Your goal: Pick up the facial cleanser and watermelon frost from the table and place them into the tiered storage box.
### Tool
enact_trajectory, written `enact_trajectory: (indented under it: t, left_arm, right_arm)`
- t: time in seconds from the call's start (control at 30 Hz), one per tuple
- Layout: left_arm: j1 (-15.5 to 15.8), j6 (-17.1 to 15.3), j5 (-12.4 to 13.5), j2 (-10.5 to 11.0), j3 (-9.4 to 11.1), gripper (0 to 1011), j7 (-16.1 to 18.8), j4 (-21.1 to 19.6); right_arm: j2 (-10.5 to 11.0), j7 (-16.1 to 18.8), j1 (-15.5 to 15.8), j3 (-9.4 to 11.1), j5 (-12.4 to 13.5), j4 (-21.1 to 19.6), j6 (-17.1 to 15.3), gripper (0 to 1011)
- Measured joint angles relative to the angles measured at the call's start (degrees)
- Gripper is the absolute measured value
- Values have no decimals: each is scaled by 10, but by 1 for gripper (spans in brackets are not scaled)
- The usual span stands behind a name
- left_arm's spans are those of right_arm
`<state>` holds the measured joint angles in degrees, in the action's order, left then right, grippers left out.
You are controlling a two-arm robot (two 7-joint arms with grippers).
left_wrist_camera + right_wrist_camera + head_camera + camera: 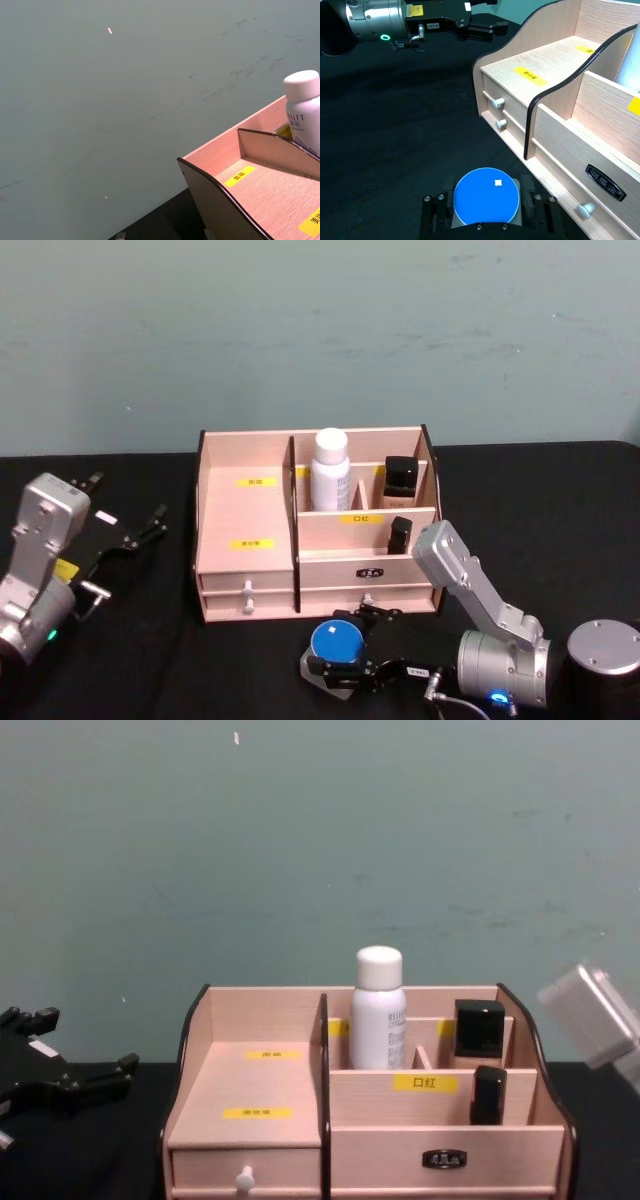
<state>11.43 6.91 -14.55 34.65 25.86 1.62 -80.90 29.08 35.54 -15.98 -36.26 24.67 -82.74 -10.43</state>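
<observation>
**Reference item.** The tiered storage box stands on the black surface with its drawers facing the robot. All positions below are given relative to this box.

**Right gripper.** The right gripper is directly in front of the box's wide drawer, close to the drawer but not touching it. Its fingers are closing on opposite sides of the watermelon frost, a round container with a blue top, but do not yet pinch it between them. The right wrist view shows the blue top facing up, with a small white mark on it. It cannot be determined whether the container rests on the surface or is raised off it.

**Left gripper.** The left gripper is well clear of the box's left side wall, level with the stepped left section. Its fingers are spread apart and hold nothing. The chest view shows the same gripper beside the box's left wall.

**Box contents.**
- The facial cleanser, a white bottle with a white cap, stands upright in the rear compartment just right of the centre divider.
- A black item stands in the rear right compartment.
- A second black item stands in the middle tier in front of it.
- The stepped left section carries two yellow labels above the small drawer with the white knob.
</observation>
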Motion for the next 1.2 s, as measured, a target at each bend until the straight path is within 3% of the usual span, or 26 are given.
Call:
enact_trajectory:
  t: [0.2, 0.77, 1.2]
  left_arm:
    - [0, 0, 0, 0, 0, 1010, 0, 0]
    - [0, 0, 0, 0, 0, 1010, 0, 0]
    - [0, 0, 0, 0, 0, 1010, 0, 0]
  right_arm:
    - [0, 0, 0, 0, 0, 0, 0, 748]
    - [0, 2, 4, 3, 6, -2, 6, 739]
    - [-17, 12, -15, -5, 24, -41, 19, 739]
